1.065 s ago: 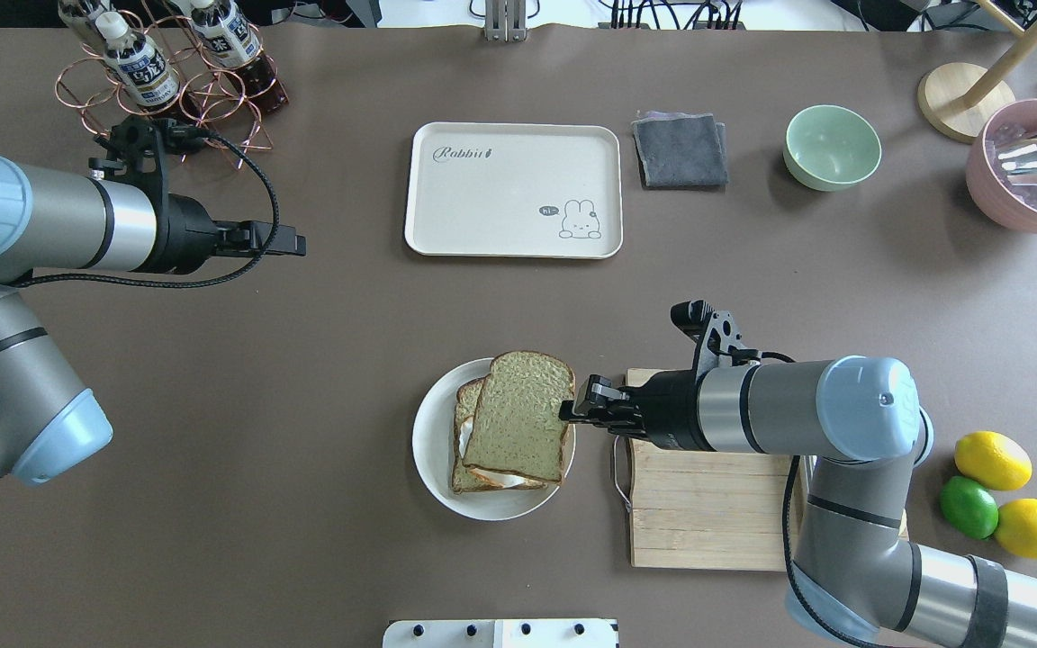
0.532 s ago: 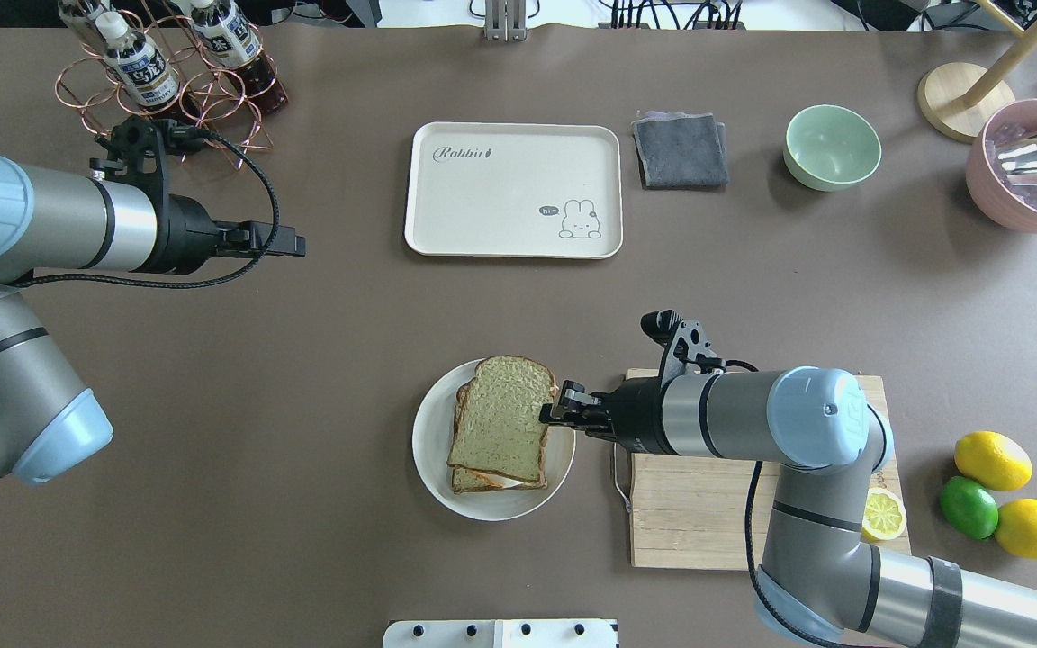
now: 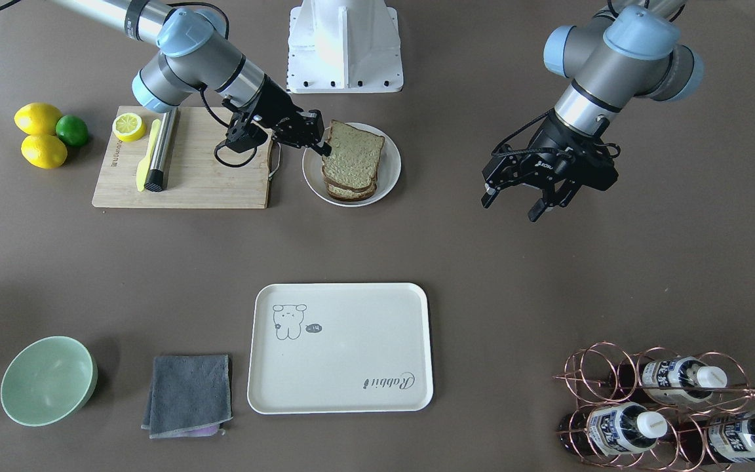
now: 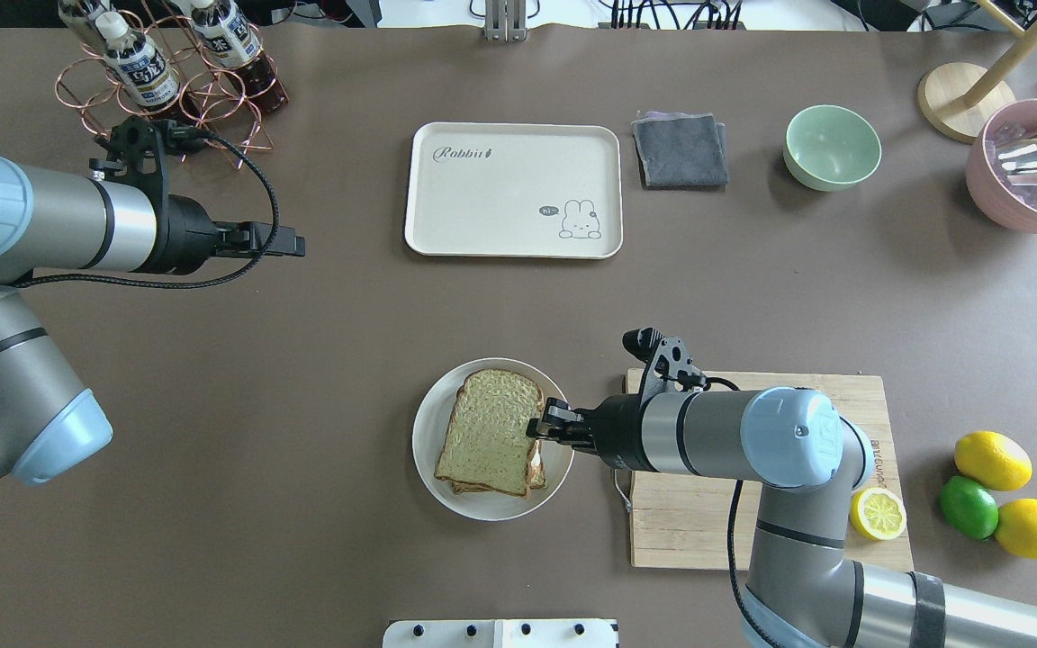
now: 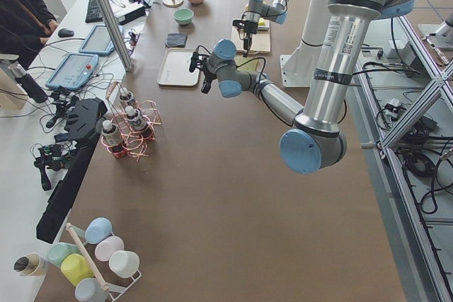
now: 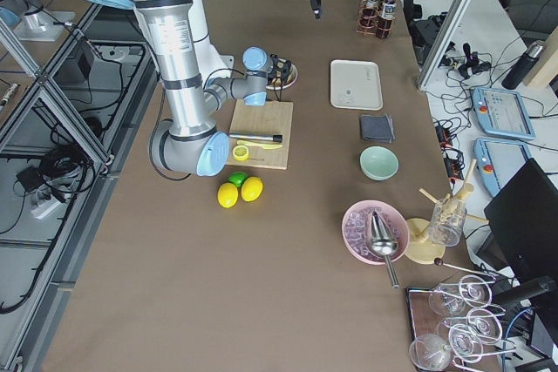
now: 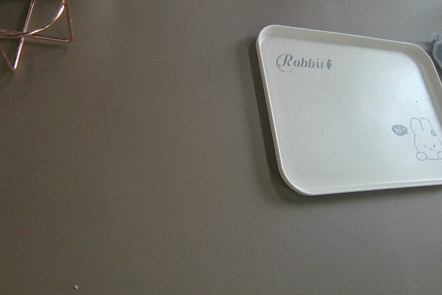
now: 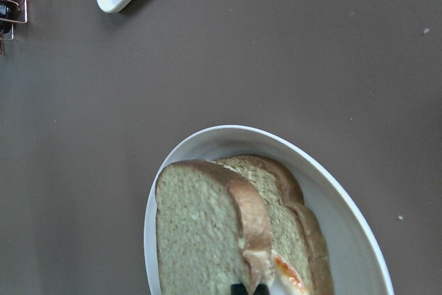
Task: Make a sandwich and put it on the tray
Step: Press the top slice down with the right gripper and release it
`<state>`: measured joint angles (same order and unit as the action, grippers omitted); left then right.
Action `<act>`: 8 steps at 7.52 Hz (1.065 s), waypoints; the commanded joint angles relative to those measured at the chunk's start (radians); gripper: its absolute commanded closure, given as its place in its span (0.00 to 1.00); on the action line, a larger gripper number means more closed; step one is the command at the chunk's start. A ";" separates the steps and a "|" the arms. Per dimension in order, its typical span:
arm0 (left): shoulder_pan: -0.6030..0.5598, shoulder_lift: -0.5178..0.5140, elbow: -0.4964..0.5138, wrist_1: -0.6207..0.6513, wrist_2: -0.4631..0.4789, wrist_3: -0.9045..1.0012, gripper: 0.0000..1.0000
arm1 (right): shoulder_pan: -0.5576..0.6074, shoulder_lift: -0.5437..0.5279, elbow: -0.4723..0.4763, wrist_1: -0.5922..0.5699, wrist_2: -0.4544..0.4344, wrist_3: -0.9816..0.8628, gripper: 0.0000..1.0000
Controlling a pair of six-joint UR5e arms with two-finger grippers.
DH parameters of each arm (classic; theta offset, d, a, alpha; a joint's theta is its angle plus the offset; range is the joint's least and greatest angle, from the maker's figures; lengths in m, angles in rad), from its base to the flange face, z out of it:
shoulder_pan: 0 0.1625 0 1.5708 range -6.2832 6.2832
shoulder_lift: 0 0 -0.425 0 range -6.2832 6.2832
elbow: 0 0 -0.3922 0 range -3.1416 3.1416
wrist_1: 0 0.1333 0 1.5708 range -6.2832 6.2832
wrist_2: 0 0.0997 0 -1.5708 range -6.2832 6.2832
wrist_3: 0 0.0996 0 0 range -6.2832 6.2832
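The sandwich (image 4: 489,441) lies on a round white plate (image 4: 433,423) at the table's near middle: two greenish-tan slices with a bit of white egg and orange yolk (image 8: 286,274) showing between them. My right gripper (image 4: 541,427) is shut on the right edge of the top slice, which rests roughly squared over the lower one. In the right wrist view the fingertips (image 8: 239,287) pinch the brown crust. The cream tray (image 4: 513,190) with the "Rabbit" script lies empty at the far middle. My left gripper (image 4: 289,243) hovers open and empty at the left, apart from both.
A wooden cutting board (image 4: 752,531) with a lemon half (image 4: 877,514) lies right of the plate, under my right arm. Two lemons and a lime (image 4: 969,507) are at the far right. A grey cloth (image 4: 680,149), green bowl (image 4: 832,147) and bottle rack (image 4: 167,72) stand along the back.
My right gripper has moved left and toward the near edge with the top slice, laying it down over the lower slice and egg. The left arm has not moved.
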<state>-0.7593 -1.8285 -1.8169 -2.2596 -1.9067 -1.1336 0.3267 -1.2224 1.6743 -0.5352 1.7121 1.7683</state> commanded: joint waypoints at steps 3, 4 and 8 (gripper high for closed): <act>0.000 0.000 -0.001 0.000 0.000 0.000 0.04 | 0.002 -0.003 0.001 -0.018 -0.009 -0.007 0.16; 0.000 0.000 0.001 0.000 0.000 0.000 0.04 | 0.006 -0.003 0.001 -0.019 -0.008 -0.007 0.01; 0.002 -0.020 -0.001 0.000 0.000 -0.012 0.03 | 0.064 -0.003 0.129 -0.195 0.055 -0.006 0.01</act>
<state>-0.7597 -1.8349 -1.8215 -2.2595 -1.9072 -1.1378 0.3609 -1.2307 1.7225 -0.6015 1.7313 1.7618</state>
